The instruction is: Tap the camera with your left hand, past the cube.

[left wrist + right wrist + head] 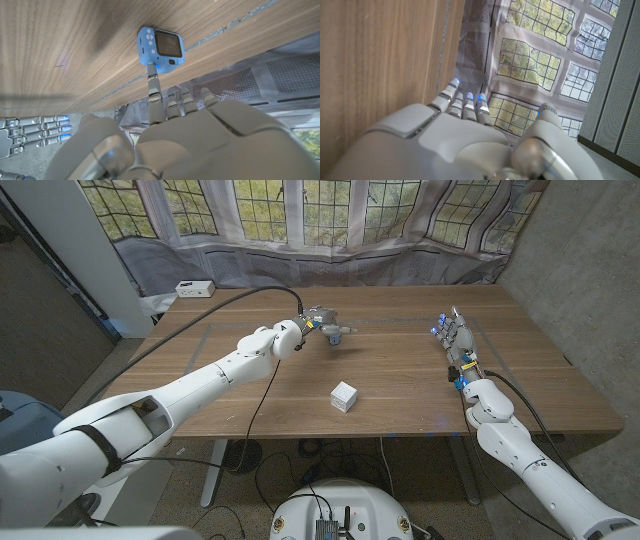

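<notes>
Your left hand [200,135] is at the tap: one finger stretched out, tip on the blue camera [161,48], the rest curled, holding nothing. The camera lies past the cube [344,396]; next, I'd lift clear. Your right hand [455,338] waits, fingers extended, empty

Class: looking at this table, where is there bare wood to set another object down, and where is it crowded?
Bare wood lies between the white cube and the right hand, and left of the cube under the left arm. It is crowded at the blue camera, where the left hand touches it.
</notes>
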{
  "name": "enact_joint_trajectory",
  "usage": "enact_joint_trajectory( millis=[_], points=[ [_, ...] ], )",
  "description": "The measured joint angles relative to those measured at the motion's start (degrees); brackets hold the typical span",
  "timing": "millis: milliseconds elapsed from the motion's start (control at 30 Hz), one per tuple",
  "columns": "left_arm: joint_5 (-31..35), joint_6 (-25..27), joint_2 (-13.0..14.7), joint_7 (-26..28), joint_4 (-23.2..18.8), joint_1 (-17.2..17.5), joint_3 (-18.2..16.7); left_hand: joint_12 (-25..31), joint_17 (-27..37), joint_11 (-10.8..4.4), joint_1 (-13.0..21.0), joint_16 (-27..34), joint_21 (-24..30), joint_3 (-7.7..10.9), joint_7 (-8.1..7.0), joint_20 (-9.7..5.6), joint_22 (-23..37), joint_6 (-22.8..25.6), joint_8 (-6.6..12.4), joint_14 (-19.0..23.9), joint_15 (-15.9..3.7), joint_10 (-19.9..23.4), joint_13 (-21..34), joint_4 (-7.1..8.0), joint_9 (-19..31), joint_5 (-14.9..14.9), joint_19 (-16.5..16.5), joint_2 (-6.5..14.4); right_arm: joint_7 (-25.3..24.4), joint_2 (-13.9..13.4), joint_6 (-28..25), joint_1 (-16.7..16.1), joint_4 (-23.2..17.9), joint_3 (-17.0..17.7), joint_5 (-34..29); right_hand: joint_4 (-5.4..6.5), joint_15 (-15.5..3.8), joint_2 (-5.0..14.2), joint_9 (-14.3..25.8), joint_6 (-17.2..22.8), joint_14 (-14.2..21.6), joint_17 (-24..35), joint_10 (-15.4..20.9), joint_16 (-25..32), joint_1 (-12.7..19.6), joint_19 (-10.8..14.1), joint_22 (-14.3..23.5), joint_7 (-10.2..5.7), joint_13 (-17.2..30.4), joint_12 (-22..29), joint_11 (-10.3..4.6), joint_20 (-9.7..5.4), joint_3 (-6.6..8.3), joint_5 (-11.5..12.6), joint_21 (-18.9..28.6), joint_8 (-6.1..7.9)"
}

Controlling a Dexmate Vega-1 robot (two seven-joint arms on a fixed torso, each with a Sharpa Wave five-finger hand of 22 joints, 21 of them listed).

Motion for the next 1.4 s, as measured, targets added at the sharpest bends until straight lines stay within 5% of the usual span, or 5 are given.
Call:
enact_joint_trajectory(
  millis=[1400],
  points=[
    [0.0,-0.3,0.9,1.1,-2.6,0.5,-1.2,0.4,0.0,0.21,0.4,0.0,0.0,-0.25,-0.52,0.00,0.0,-0.5,-0.30,1.1,-0.11,1.5,0.0,0.25,0.0,0.2,0.0,0.4,-0.3,-0.1,-0.1,-0.3,-0.5,0.1,-0.1,-0.24,0.00,0.00,0.0,0.0,0.0,0.0,0.0,0.0,0.0,0.0,0.0,0.00,0.0,0.0,0.00,0.00,0.25,0.0,0.0,0.00]
  ],
)
